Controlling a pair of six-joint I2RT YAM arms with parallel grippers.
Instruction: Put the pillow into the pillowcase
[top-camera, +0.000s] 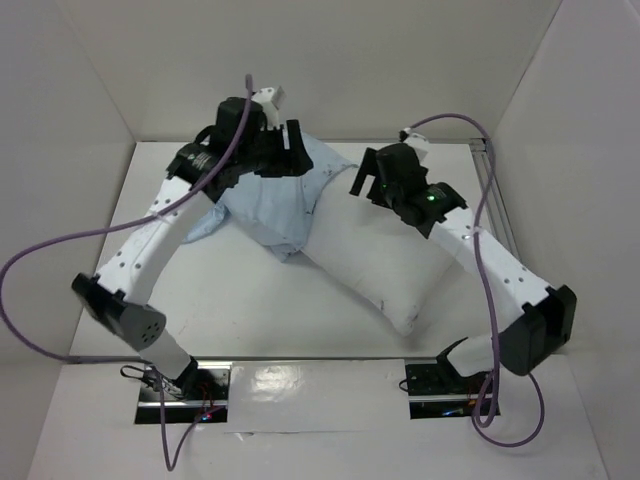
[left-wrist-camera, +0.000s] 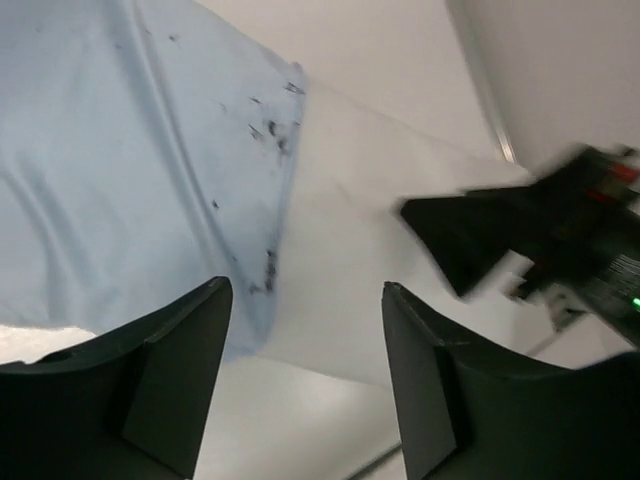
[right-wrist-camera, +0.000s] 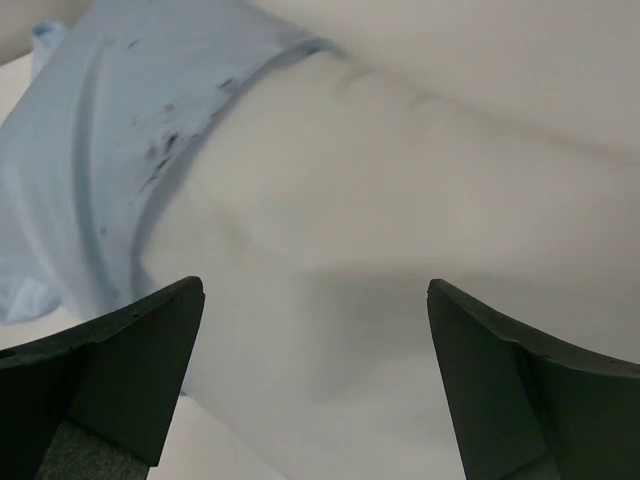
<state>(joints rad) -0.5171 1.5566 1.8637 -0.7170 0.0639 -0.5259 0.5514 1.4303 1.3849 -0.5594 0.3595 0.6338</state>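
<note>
The plump white rectangular fabric pillow (top-camera: 370, 260) is lying diagonally across the white surface (top-camera: 230, 310), and its far-left end is sitting inside the thin, wrinkled pale-blue fabric pillowcase (top-camera: 275, 200), so the insertion is under way but well short of finished. Judging from the top view, the blue hem is crossing the cushion roughly a third of the way along. The larger bare part is stretching toward the near right, where its corner is resting on the surface. The left gripper (top-camera: 290, 140) is hovering over the covered end with its fingers apart and nothing between them. The right gripper (top-camera: 362, 178) is hanging just above the bare white fabric near the hem, its fingers spread wide and also holding nothing. How deep the hidden end is reaching into the sack is hard to tell, since the folds are concealing it. What is remaining, it seems, is drawing the hem down over the uncovered length.
</note>
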